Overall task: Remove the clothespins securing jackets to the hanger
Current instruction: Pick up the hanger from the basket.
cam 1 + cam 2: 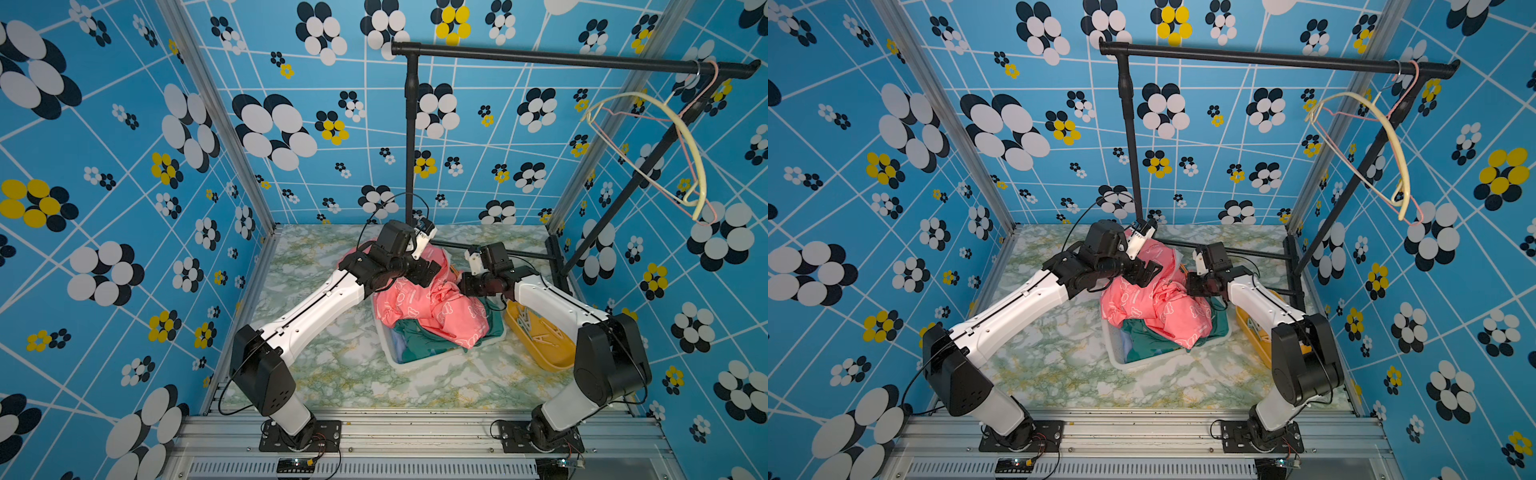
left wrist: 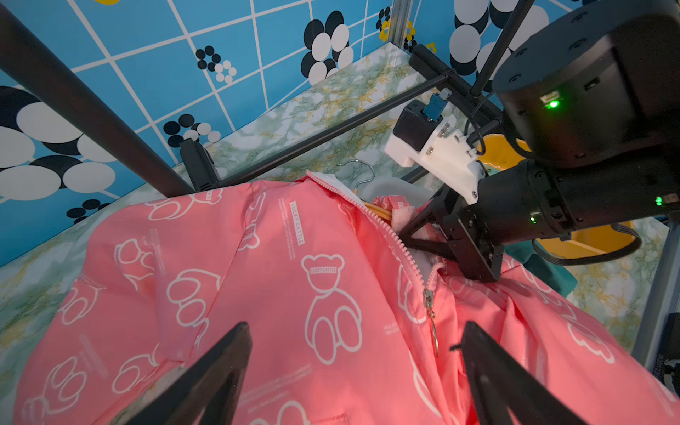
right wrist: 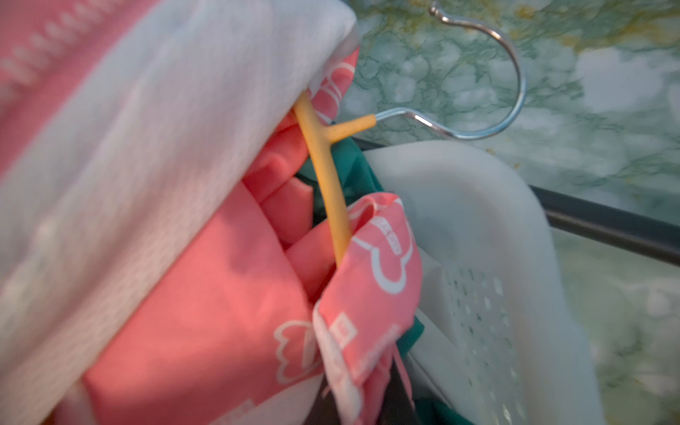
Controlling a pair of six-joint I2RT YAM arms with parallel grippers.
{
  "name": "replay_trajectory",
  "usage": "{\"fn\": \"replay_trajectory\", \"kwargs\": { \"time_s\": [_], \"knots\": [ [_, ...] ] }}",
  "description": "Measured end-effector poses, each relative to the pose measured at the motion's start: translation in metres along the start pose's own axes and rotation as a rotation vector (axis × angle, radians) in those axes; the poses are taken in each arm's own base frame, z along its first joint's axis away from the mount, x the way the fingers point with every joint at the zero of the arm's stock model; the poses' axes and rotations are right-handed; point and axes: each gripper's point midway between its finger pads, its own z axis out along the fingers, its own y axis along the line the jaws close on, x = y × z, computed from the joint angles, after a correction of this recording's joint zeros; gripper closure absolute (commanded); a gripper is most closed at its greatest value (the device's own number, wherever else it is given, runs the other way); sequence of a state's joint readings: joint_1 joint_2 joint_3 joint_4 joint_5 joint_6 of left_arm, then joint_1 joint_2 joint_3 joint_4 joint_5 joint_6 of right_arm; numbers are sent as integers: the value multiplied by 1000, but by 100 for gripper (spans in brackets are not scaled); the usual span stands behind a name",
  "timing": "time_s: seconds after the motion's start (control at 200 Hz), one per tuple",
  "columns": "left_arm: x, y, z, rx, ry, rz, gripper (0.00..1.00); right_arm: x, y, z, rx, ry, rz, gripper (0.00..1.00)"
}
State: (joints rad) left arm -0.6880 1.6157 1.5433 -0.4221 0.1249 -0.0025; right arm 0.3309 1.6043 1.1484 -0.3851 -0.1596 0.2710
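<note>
Marbled green-and-white tabletop [image 1: 332,374] below, blue flowered walls all round.

At the right gripper [image 2: 402,235]: tips pressed together, pushed into the neck opening of the pink jacket [image 2: 294,276], just beside the yellow hanger [image 3: 323,176] running under the collar. Contents of the pinch impossible to tell: cloth, a clip, or nothing. Probably there for the collar, the likely spot for a clip pinning cloth to hanger.

At the left gripper [image 2: 353,368]: spread wide, empty, hovering over the jacket's zipped front, perhaps ready to steady the cloth.

No clip visible on the jacket in either wrist view.

Further out: pink jacket heaped over the teal jacket [image 1: 415,336] in the white basket [image 3: 478,206], with the hanger's metal hook [image 3: 496,73] poking past the basket rim. Beside the basket, on the right arm's side: the yellow tray [image 1: 548,365], pale clothespins [image 1: 528,322] lying in it, seemingly the drop place for freed ones.

Behind all: the black rack [image 1: 582,58], two bare hangers [image 1: 702,166] hooked at its end.
</note>
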Motion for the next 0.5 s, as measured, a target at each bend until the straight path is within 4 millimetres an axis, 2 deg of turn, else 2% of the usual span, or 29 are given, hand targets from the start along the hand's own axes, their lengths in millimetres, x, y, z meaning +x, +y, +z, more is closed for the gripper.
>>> {"fn": "replay_trajectory", "kwargs": {
  "time_s": [0.05,0.14,0.25,0.37,0.5],
  "knots": [
    [0,1,0,-5,0,0,9,-4,0,-11,27,-34,-19,100],
    [0,1,0,-8,0,3,9,-17,8,-41,64,-132,-91,98],
    [0,2,0,-10,0,3,9,-35,37,-90,50,-297,-236,97],
    [-4,1,-1,-5,-15,5,9,-39,64,-138,26,-439,-398,97],
    [-16,-11,-15,49,-60,3,9,-43,67,-164,83,-513,-505,97]
  ]
}}
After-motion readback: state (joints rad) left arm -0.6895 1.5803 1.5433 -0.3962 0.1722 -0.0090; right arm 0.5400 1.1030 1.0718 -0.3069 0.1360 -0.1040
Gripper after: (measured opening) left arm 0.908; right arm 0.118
